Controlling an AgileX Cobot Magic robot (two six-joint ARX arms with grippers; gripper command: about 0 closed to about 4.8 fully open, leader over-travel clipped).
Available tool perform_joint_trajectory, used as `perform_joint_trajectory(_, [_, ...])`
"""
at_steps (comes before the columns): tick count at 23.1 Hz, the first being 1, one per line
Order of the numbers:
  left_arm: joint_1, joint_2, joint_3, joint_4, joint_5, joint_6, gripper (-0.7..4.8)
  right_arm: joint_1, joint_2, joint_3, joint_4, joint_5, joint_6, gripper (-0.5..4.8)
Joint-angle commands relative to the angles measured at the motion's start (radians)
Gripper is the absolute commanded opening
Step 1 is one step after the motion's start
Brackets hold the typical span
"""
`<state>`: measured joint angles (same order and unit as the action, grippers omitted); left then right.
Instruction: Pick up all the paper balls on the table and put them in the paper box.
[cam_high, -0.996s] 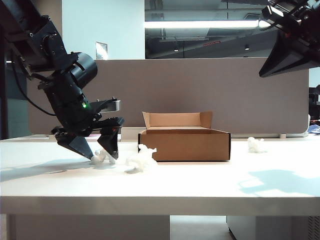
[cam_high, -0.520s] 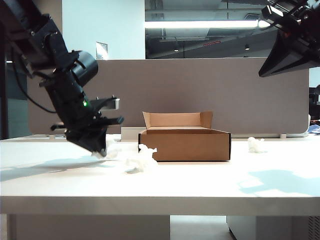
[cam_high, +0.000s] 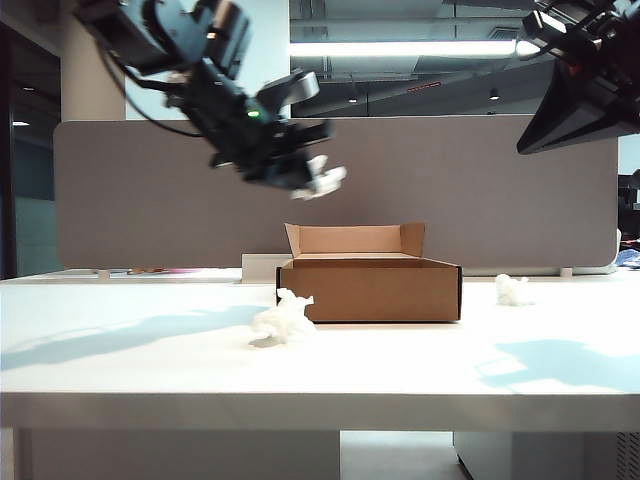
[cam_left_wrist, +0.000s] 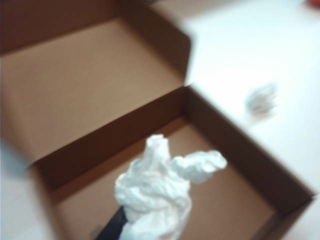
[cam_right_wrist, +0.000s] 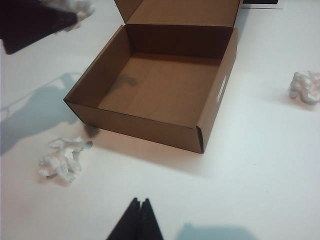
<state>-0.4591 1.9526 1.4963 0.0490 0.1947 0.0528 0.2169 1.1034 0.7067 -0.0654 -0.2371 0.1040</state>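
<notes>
White paper ball (cam_left_wrist: 155, 195) above paper box (cam_high: 370, 288) rim

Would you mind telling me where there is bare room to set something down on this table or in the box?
The paper box floor is bare. The table is free along its front edge and its far left. It is tighter at the box's front left corner, where a paper ball lies, and right of the box by another paper ball. Left gripper holds a third above the box; right gripper hangs high, shut.

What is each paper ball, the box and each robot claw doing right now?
Left gripper: up above the box, shut on carried ball.
Right gripper: shut, empty, raised.
Paper box: open, empty.
Front ball: on table.
Far ball: on table.
</notes>
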Motion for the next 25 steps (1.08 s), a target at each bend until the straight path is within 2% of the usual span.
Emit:
perform_joint_trajectory(1, [-0.045,0.072,0.004,0.050,-0.066,0.002,1.00,0.002,-0.003,0.007,0.016,-0.010,-0.003,-0.06])
perform_joint_trajectory(5, [-0.050,0.111,0.004,0.026,-0.080,-0.006,3.13,0.002,-0.003,0.007,0.015,-0.016,-0.003,-0.06])
perform_joint_trajectory(7, [-0.050,0.111,0.004,0.010,-0.083,-0.008,3.90,0.002,-0.003,0.007,0.014,-0.028,-0.003,-0.06])
perform_joint_trajectory(8, [-0.050,0.104,0.004,-0.007,-0.083,-0.008,4.11,0.002,-0.003,0.007,0.013,-0.029,-0.003,-0.06])
perform_joint_trajectory(13, [-0.048,0.038,0.004,-0.150,-0.103,-0.007,4.14,0.002,-0.003,0.007,0.005,-0.031,-0.003,-0.06])
perform_joint_trajectory(15, [-0.048,-0.034,0.004,-0.308,-0.113,-0.006,4.13,0.002,-0.003,0.007,-0.003,-0.031,-0.003,-0.06])
perform_joint_trajectory(21, [-0.048,-0.049,0.004,-0.562,-0.109,-0.008,4.13,0.002,-0.003,0.007,-0.010,-0.032,-0.003,-0.06])
perform_joint_trajectory(25, [-0.050,0.008,0.003,-0.614,-0.093,-0.011,4.13,0.001,-0.003,0.007,-0.007,-0.026,-0.004,-0.06])
